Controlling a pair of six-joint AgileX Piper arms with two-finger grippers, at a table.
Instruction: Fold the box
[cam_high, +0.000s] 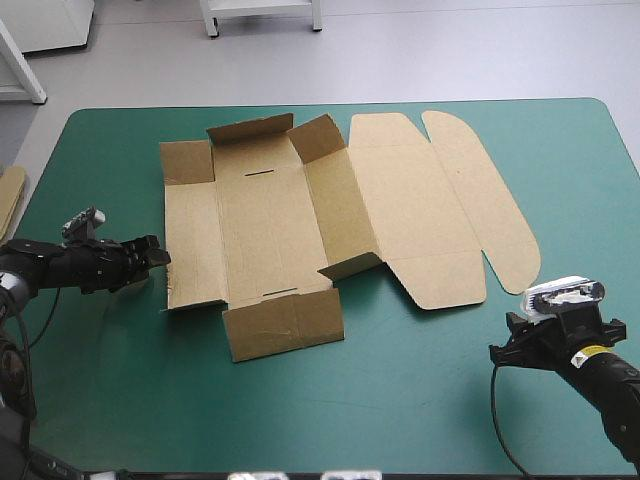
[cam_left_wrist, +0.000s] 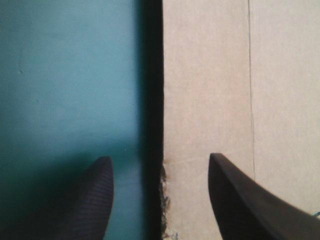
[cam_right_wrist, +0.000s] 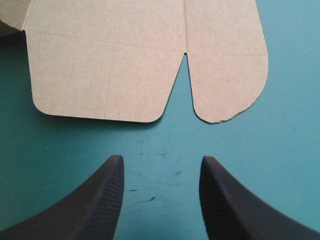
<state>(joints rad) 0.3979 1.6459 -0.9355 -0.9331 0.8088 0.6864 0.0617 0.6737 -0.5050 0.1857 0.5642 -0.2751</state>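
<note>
**Both hands open at the flat box**

The left arm reaches in low and nearly level from the desk's left side. Its left hand is unclenched, with one black finger over the teal-green cover and the other over the board, so the box's left edge runs between them.

The right arm is bent at the near right corner. Its right hand is also spread and grasping nothing. It hangs over bare cover, facing the notch in the lid's near edge.

There are two arms, two hands and one box. The box lies mid-desk, mostly flat, with a few flaps lifted. Its long axis runs left to right, rounded lid flaps to the right. One strip of spare board shows at the left edge.
</note>
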